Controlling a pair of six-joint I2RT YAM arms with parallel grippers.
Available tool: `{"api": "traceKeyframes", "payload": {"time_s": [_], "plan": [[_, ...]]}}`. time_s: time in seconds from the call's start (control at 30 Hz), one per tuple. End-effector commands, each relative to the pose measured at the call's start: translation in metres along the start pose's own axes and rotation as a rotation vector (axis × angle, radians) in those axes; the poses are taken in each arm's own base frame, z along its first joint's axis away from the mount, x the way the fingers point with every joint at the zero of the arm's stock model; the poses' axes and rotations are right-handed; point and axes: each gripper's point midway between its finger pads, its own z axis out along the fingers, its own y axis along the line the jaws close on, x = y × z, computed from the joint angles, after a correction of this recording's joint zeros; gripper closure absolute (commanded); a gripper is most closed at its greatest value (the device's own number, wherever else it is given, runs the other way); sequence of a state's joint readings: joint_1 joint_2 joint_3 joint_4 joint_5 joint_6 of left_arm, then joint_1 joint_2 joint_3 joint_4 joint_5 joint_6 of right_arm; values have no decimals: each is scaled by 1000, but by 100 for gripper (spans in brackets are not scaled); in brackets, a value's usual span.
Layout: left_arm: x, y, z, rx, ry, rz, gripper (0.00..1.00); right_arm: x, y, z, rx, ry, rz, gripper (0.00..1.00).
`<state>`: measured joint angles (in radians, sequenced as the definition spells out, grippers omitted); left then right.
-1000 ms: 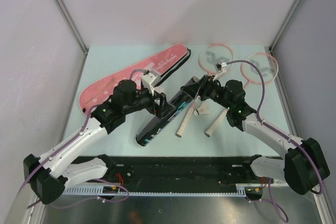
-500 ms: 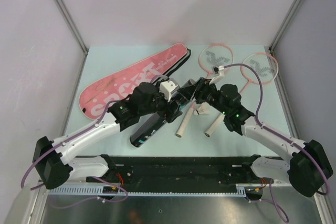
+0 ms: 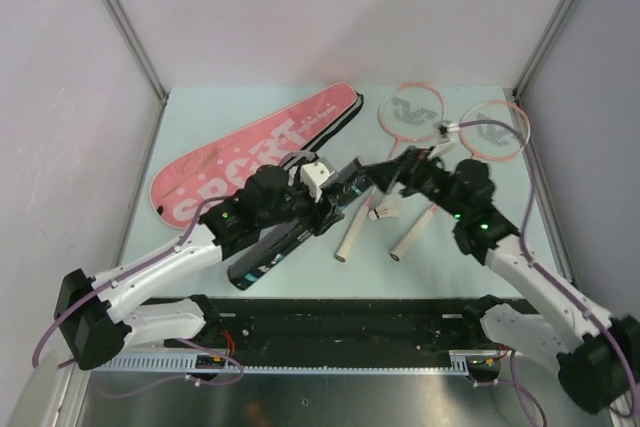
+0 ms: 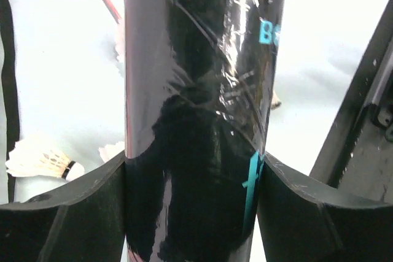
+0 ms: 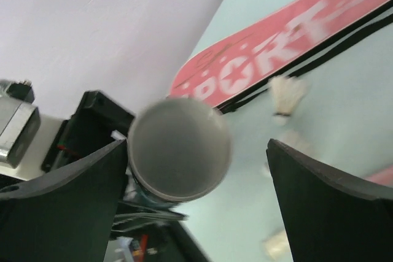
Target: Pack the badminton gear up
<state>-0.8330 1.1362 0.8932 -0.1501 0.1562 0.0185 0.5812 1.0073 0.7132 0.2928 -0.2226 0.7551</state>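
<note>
Slantwise across the desk (image 3: pixel 200 117), the tube (image 3: pixel 262 259) runs from 7 o'clock to 1 o'clock in the top view. The left tool (image 4: pixel 193 159) is clamped on its middle, one finger pressed against each side of the glossy black wall. The tube's closed end at 1 o'clock points at the right tool (image 5: pixel 198 145). In the right wrist view that end sits between the spread-wide fingers, close by the finger at 9 o'clock and well apart from the one at 3 o'clock. Whether it touches the near one, I cannot tell. At 3 o'clock of the tube a shuttlecock (image 3: pixel 383 210) lies between two pale handles. The rackets (image 3: pixel 412 110) lie with their pink-rimmed heads toward 1 o'clock. The bag (image 3: pixel 240 157) lies flat at 10 o'clock of the tube, "SPORT" facing up.
</note>
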Motion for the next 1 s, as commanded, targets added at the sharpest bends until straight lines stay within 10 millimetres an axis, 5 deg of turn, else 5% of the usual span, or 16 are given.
{"api": "traceKeyframes", "payload": {"time_s": [0.0,0.07,0.17,0.37,0.8,0.97], "plan": [[-12,-16,-22,100,-103,168,53,-16,14,-59,-136,96,-350,0],[-3,-18,-28,115,-99,218,53,-8,21,-78,-124,112,-418,0],[-5,-14,-34,88,-111,250,55,-5,31,-81,-115,105,-357,0],[10,-15,-33,113,-62,300,62,11,55,-73,-262,235,-376,37],[12,-30,-35,199,-70,303,68,38,72,-67,-384,316,-469,55],[12,-31,-36,204,-70,308,71,43,74,-65,-401,330,-465,71]]}}
